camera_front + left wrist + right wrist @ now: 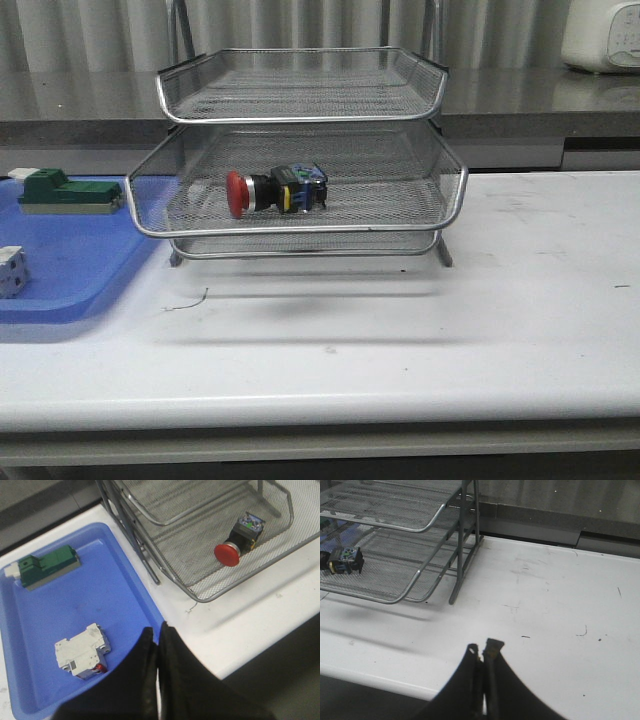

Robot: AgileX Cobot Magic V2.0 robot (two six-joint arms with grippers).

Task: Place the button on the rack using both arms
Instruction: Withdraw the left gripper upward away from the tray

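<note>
The button (275, 190), with red head, black body and blue end, lies on its side on the middle tier of the silver wire rack (300, 228). It also shows in the left wrist view (239, 539) and in the right wrist view (342, 560). Neither arm shows in the front view. My left gripper (158, 631) is shut and empty, above the near edge of the blue tray and the table. My right gripper (483, 650) is shut and empty, above the white table to the right of the rack (395, 545).
A flat blue tray (70, 260) lies left of the rack and holds a green block (62, 191) and a white cube (10, 270). They show in the left wrist view as the green block (47, 566) and a white breaker-like part (82, 651). A white appliance (603, 35) stands far right.
</note>
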